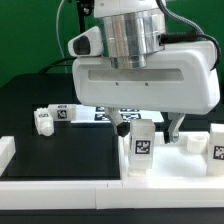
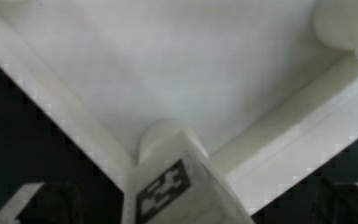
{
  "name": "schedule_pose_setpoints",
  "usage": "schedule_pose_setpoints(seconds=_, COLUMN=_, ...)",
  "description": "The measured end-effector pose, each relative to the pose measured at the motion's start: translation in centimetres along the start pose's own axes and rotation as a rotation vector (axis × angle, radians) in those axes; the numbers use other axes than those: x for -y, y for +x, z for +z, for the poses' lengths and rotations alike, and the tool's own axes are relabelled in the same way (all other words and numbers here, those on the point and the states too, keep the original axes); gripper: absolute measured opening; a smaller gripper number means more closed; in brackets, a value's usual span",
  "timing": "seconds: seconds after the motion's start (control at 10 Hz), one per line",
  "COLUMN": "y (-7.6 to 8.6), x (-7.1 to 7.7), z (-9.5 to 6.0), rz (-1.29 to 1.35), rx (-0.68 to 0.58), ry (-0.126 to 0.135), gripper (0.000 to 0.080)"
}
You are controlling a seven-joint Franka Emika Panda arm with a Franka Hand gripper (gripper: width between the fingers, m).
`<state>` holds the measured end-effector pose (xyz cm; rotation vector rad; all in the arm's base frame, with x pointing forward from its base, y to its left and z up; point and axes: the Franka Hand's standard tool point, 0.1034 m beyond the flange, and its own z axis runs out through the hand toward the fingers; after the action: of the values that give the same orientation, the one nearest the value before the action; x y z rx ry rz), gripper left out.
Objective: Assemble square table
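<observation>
The white Franka arm [image 1: 140, 60] fills the upper middle of the exterior view, and its broad hand housing hangs over the black tabletop [image 1: 70, 150]. Toward the exterior view's right lies the white plastic square slab [image 1: 185, 166] [image 2: 176, 70]. Its raised rim faces up, and it sits close against the long plain white bar [image 1: 60, 192] that runs along the front.

A short chunky white leg [image 1: 141, 146] [image 2: 169, 188] with a black-and-white square tag stands upright at the slab's corner toward the exterior view's left. Whether it is seated in the socket cannot be told. A second tagged leg [image 1: 216, 148] stands at the slab's other end, cut off by the picture's edge. Two loose legs [image 1: 42, 121] lie on the tabletop toward the exterior view's left, near the marker board [image 1: 103, 114].

The gripper [image 1: 150, 128] hangs just above the upright leg. Its jaws are spread wider than the leg, one on either side, and as far as can be seen they do not touch it.
</observation>
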<state>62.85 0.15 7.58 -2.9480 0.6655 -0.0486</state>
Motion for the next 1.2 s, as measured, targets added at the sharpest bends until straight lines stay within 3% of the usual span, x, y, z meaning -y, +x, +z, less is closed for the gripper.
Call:
schedule_pose_setpoints(seconds=0.1, y=0.28, x=-0.02, z=-0.10, rz=-0.199, rx=-0.017, ry=-0.026, gripper=0.0649)
schedule_pose_setpoints(seconds=0.2, y=0.63, x=0.05, z=-0.21, rz=-0.321, rx=-0.036, ry=-0.027, gripper=0.0649)
schedule_pose_setpoints(seconds=0.3, y=0.62, x=0.07, z=-0.20, rz=-0.283, rx=-0.036, ry=-0.023, gripper=0.0649)
schedule_pose_setpoints(seconds=0.5, y=0.64, x=0.05, z=-0.20, rz=-0.269, rx=-0.036, ry=-0.023, gripper=0.0403)
schedule_pose_setpoints(seconds=0.6, y=0.62, x=0.08, z=-0.19, rz=-0.201, rx=-0.037, ry=-0.020, gripper=0.0403)
schedule_pose_setpoints(seconds=0.7, y=0.62, x=0.08, z=-0.18, rz=-0.109, rx=-0.037, ry=-0.018, gripper=0.0285)
schedule_pose_setpoints(seconds=1.0, y=0.67, x=0.03, z=-0.11, rz=0.216, rx=-0.040, ry=-0.010, gripper=0.0285)
schedule_pose_setpoints(seconds=1.1, y=0.73, x=-0.04, z=-0.08, rz=0.369, rx=-0.040, ry=0.001, gripper=0.0285)
schedule_pose_setpoints(seconds=1.2, y=0.79, x=-0.16, z=-0.04, rz=0.560, rx=-0.038, ry=0.029, gripper=0.0285)
